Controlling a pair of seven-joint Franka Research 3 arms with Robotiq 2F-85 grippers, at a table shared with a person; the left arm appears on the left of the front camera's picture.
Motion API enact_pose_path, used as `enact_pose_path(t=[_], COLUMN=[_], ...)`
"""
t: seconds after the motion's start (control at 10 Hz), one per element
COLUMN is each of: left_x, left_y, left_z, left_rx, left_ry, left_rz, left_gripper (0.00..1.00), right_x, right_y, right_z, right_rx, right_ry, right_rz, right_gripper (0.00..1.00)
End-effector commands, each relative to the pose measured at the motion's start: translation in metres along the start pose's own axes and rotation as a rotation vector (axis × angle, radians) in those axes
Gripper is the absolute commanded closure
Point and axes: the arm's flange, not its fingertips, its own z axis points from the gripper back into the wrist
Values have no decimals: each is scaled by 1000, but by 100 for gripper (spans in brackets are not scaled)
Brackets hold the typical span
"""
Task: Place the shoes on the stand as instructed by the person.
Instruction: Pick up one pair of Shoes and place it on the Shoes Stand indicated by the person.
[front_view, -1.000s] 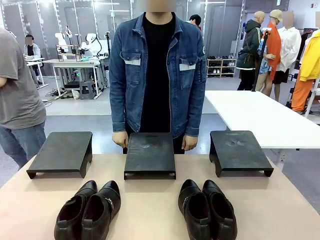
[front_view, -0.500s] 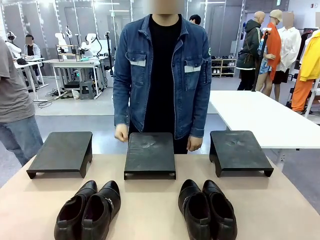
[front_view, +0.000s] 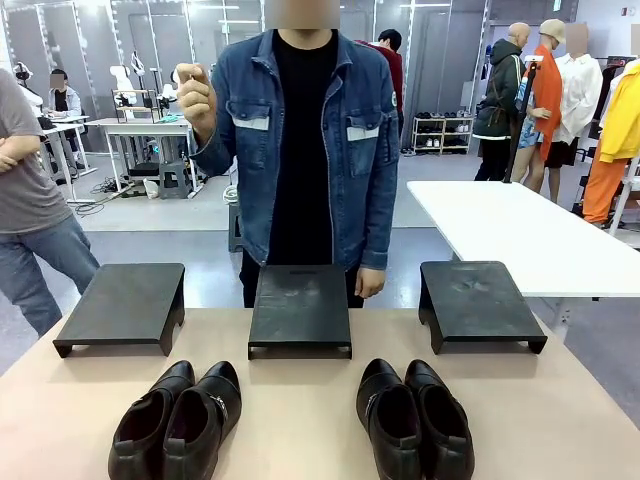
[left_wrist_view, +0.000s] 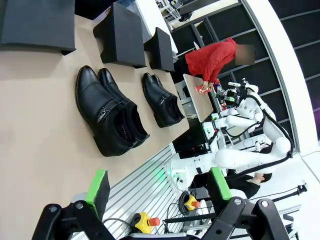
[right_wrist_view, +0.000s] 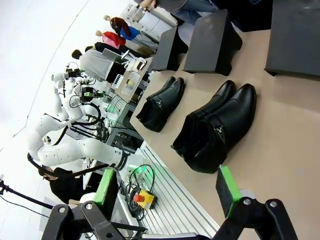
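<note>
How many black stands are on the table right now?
3, in a row along the far side: left stand, middle stand directly in front of the person, right stand. None seems hidden.

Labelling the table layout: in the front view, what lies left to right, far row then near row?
Far row: left black stand, middle black stand, right black stand. Near row: left pair of black shoes, right pair of black shoes.

Lower-left shoes (front_view: 178, 420) and lower-right shoes (front_view: 415, 420): black leather, smooth, slight sheen on toes and uppers. Stands (front_view: 300, 308) across mid-frame: black, matt, the centre top scuffed grey. Desk (front_view: 300, 400): pale tan, smooth, matt; person's jacket (front_view: 250, 160), upper centre: blue denim cloth.
</note>
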Motion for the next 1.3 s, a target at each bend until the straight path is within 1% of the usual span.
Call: enact_pose_path(t=[0.0, 1.2], left_x=[1, 1], left_y=[-1, -1], left_z=[1, 1], left_rx=[-20, -20], left_ry=[-5, -5], left_rz=[-17, -17], left_gripper=[0, 0], right_x=[1, 1], right_y=[0, 0], right_z=[2, 2], right_rx=[7, 7], right_ry=[-2, -2], right_rz=[6, 6], right_gripper=[0, 0])
